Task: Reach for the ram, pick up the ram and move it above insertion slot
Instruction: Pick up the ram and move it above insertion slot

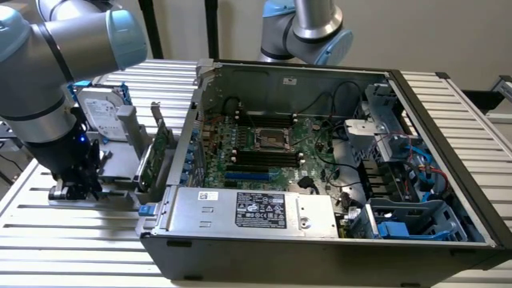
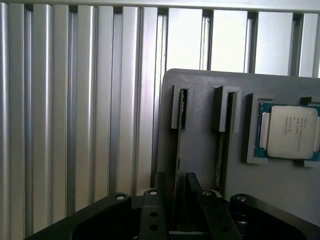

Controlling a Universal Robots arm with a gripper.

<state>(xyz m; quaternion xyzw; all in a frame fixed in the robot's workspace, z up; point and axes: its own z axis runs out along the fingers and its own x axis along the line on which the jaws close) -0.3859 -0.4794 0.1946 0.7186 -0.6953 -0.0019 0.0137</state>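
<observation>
While my black gripper (image 2: pixel 175 186) stands spread astride the thin green ram stick (image 2: pixel 179 132), it seems light, brittle: pinch flat faces.

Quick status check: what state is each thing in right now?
gripper: jaws open, either side of the ram.
ram: on edge in its holder slot.
second stick: seated in the neighbouring slot.
processor: flat in its recess.
computer case: open, motherboard exposed.
</observation>
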